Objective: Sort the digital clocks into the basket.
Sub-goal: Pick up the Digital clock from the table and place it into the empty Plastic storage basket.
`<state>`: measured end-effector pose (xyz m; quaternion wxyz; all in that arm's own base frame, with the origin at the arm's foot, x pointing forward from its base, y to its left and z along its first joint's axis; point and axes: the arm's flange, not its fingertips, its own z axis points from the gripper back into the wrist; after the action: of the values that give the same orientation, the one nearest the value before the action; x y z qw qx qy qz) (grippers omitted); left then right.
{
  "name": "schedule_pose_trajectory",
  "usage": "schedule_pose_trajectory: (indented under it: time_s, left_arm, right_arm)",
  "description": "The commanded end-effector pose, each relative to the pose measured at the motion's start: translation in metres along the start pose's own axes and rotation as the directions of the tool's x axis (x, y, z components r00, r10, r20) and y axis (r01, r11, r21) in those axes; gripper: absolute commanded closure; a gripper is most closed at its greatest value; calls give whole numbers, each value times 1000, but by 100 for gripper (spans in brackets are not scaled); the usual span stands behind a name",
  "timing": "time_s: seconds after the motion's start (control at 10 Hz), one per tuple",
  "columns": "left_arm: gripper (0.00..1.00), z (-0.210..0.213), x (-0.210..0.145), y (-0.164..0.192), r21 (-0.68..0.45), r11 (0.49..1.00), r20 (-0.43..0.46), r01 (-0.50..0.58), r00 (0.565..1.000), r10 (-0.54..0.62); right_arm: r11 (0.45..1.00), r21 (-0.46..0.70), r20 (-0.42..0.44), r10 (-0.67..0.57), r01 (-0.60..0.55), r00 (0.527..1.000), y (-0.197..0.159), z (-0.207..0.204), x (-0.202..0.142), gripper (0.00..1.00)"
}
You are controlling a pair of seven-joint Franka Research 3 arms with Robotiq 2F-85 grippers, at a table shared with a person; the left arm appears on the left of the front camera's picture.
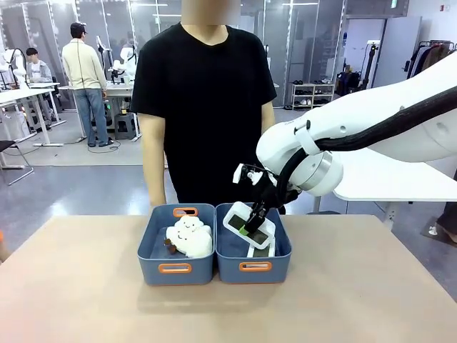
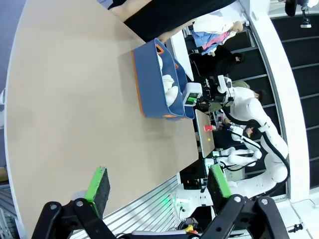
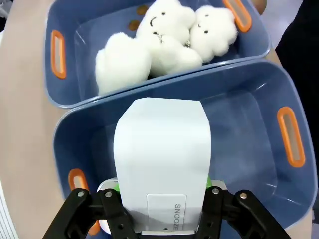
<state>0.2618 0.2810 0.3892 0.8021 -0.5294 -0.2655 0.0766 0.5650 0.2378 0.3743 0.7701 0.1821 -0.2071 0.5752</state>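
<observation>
Right tool [image 3: 162, 206] has a white clock [image 3: 162, 159] between its pads, over the right basket [image 1: 282, 254]; can't tell if pinching. Left tool [image 2: 157, 184] spread wide.

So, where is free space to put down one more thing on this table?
The beige wooden tabletop is bare in front of both blue-grey plastic baskets and to their sides. It is crowded inside the right basket, where the right gripper holds a white plastic digital clock above another; white cloud plush toys fill the left basket.

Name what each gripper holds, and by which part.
Right gripper flanks a white clock at its snooze-button end, over the right basket; grip uncertain. Left gripper holds nothing.
</observation>
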Motion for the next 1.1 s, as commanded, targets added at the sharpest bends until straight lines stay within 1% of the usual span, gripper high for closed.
schedule_pose_trajectory:
  time_s: [0.0,0.1,0.4,0.5,0.6,0.7,1.0]
  left_arm:
    - [0,2,-3,-2,-8,1000,-7,5,1000,-5]
    - [0,2,-3,-2,-8,1000,-7,5,1000,-5]
    - [0,2,-3,-2,-8,1000,-7,5,1000,-5]
    - [0,2,-3,-2,-8,1000,-7,5,1000,-5]
    - [0,2,-3,-2,-8,1000,-7,5,1000,-5]
    - [0,2,-3,-2,-8,1000,-7,5,1000,-5]
    - [0,2,-3,-2,-8,1000,-7,5,1000,-5]
  right_arm:
    - [1000,12,-4,-25,25,1000,1,6,14,20]
    - [1000,0,2,-31,31,1000,0,14,13,0]
    - [999,-25,33,-47,48,998,-3,33,3,0]
    - [998,-22,32,-55,56,998,-4,36,-2,0]
    - [998,-33,1,-50,51,999,-2,41,-13,0]
    - [999,-38,27,-22,23,999,-8,34,5,0]
    - [999,-38,27,-22,23,999,-8,34,5,0]
